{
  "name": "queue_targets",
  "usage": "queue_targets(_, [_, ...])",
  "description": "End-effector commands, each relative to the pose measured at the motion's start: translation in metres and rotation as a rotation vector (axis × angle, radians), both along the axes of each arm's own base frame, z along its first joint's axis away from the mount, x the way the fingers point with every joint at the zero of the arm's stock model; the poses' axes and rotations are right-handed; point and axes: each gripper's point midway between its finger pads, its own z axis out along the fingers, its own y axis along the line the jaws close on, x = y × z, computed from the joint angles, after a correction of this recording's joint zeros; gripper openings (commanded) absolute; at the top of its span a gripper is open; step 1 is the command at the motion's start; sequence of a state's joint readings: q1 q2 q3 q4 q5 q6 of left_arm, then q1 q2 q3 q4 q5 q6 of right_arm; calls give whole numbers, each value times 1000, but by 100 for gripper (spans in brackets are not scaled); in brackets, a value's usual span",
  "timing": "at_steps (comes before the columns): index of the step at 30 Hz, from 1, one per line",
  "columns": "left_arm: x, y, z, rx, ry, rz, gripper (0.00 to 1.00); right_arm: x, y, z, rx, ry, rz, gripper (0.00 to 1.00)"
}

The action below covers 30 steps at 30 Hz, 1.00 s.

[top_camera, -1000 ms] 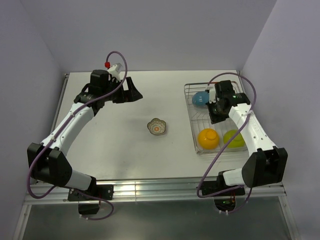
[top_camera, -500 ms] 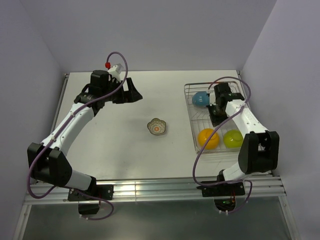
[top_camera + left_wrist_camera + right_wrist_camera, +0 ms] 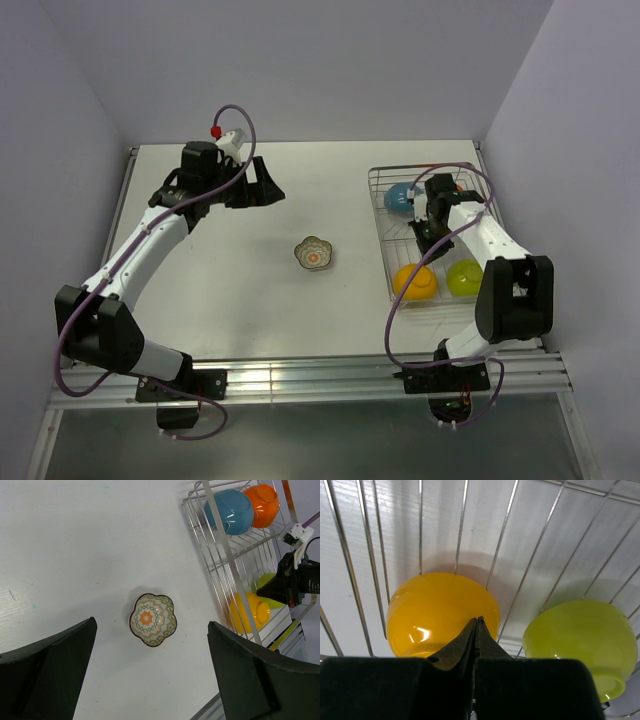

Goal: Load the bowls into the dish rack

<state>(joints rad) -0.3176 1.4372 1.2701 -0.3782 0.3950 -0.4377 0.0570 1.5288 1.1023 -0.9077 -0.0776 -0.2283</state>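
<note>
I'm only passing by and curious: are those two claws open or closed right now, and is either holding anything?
Left gripper: open, holding nothing.
Right gripper: closed, holding nothing.

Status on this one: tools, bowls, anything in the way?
Left tool open, empty; right tool shut, empty, over dish rack. Four bowls racked; floral dish out on table. Nothing blocking it.

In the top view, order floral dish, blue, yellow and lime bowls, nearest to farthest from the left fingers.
1. floral dish, table centre
2. blue bowl, rack far end
3. yellow bowl, rack near-left
4. lime bowl, rack near-right
</note>
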Motion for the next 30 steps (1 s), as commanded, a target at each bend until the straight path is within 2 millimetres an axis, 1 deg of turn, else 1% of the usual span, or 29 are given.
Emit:
queue_targets(1, [1,-2,8,-12,-45,-22,99,-8,10,0,51,32,40,0])
queue_targets(7, [0,-2,6,-12,-37,-28,99,-12,15,1,82,61,59,0])
queue_targets(10, [-1,-4,4,-10,-33,-44,99,-11,15,4,84,60,64,2])
queue_targets(12, [-5,-7,1,-3,-33,-86,99,-5,15,13,80,30,63,8])
queue_targets(13, [-6,-7,-1,0,-26,-86,99,-5,14,13,80,31,65,8])
queue_targets(14, [-6,-8,-3,9,-31,-111,99,1,14,22,81,-1,63,12])
queue_targets(16, [-7,-8,-8,28,-31,-126,99,7,12,33,82,-40,59,17])
queue_targets(17, [-8,-9,-12,51,-39,-145,99,16,11,47,83,-88,57,26])
queue_targets(18, [-5,-7,-18,77,-40,-136,99,20,12,55,92,-113,60,30])
queue_targets(19, [-4,-7,-23,98,-41,-137,99,24,8,63,94,-141,51,35])
queue_targets(20, [-5,-10,-30,130,-42,-152,99,32,7,79,100,-192,51,44])
queue_targets(21, [-2,-9,-36,162,-43,-139,98,35,6,86,103,-210,49,48])
queue_targets(22, [-1,-10,-42,186,-40,-138,98,43,-2,100,109,-254,29,56])
queue_targets(23, [-4,-15,-53,217,-27,-163,97,45,-3,108,116,-273,26,59])
queue_targets(24, [-2,-15,-58,247,-26,-159,97,45,-4,114,124,-284,24,63])
queue_targets(25, [-2,-18,-66,272,-16,-166,96,50,-4,127,143,-319,28,68])
queue_targets(26, [-4,-25,-80,303,-1,-194,96,52,-7,133,152,-337,15,71])
queue_targets(27, [-5,-27,-85,320,6,-203,95,51,-7,138,168,-346,15,75])
queue_targets(28, [-5,-30,-92,338,16,-211,95,53,-3,149,197,-375,27,82])
queue_targets(29, [-6,-34,-107,366,40,-232,94,52,-5,156,214,-390,21,84])
queue_targets(30, [-6,-37,-111,377,50,-246,93,52,-4,162,230,-406,19,85])
